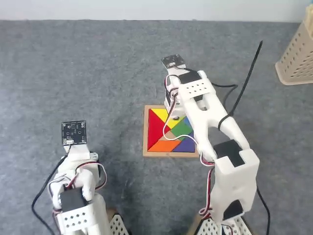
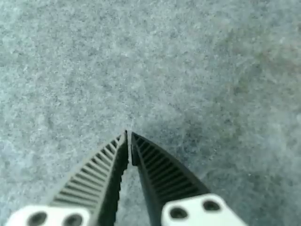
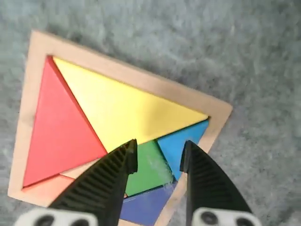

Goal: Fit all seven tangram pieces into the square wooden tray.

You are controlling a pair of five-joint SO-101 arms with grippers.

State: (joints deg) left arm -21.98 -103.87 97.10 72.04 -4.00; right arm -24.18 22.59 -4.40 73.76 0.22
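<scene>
Closed left pincer (image 2: 128, 135) over grey carpet (image 2: 150, 61)

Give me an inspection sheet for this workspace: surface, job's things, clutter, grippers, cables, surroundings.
Surface: grey felt-like mat.
Job's things: square wooden tray holds red triangle, yellow triangle, green piece, blue piece, purple piece and orange piece. A pale patch lies beside the green one; I cannot tell whether it is a piece or bare floor.
Clutter: nothing seen.
Grippers: left gripper shut, over the mat; right gripper open, above the green piece.
Cables: black cable trails from the right arm toward the back.
Surroundings: perforated basket at the mat's far right edge; pale wall behind.
</scene>
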